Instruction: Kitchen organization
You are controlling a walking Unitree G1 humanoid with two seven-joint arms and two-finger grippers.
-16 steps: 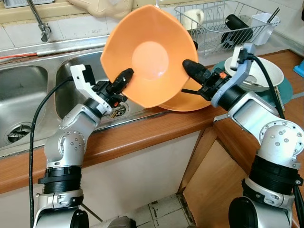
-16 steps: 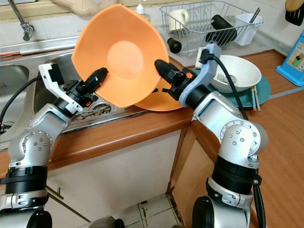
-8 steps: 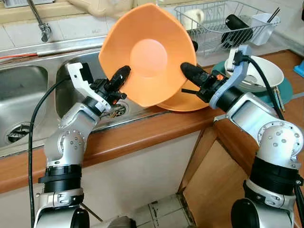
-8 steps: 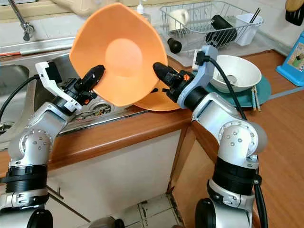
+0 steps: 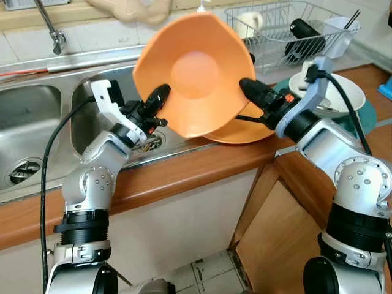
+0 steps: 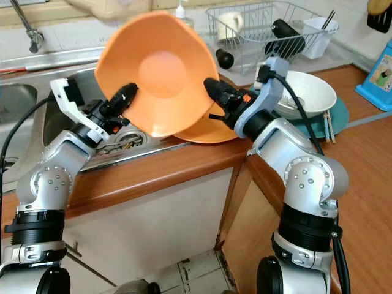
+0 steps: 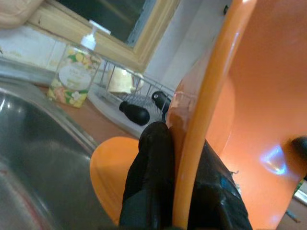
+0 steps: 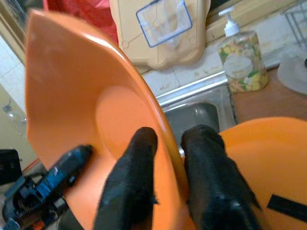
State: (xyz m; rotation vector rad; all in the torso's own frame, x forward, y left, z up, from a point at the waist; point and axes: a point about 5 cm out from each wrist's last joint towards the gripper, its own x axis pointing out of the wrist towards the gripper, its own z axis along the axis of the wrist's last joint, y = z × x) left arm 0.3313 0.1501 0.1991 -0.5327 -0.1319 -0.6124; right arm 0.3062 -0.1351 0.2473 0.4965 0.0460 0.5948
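left pincer (image 5: 160, 98) and right pincer (image 5: 250, 89) — each clamped on the raised orange bowl's (image 5: 196, 73) rim.

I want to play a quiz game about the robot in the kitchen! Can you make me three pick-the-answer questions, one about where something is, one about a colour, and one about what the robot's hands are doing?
1. Where is the white bowl?
A. In the sink
B. On the teal plate
C. On the floor

2. What colour is the big bowl held up in the air?
A. Orange
B. Purple
C. Black

3. How is the big bowl held?
A. Left gripper alone
B. Balanced on the tap
C. Both grippers pinch its rim

Answers:
1 B, it sits on the teal plate at the robot's right.
2 A, it is orange all over.
3 C, the left gripper and the right gripper each clamp an edge.
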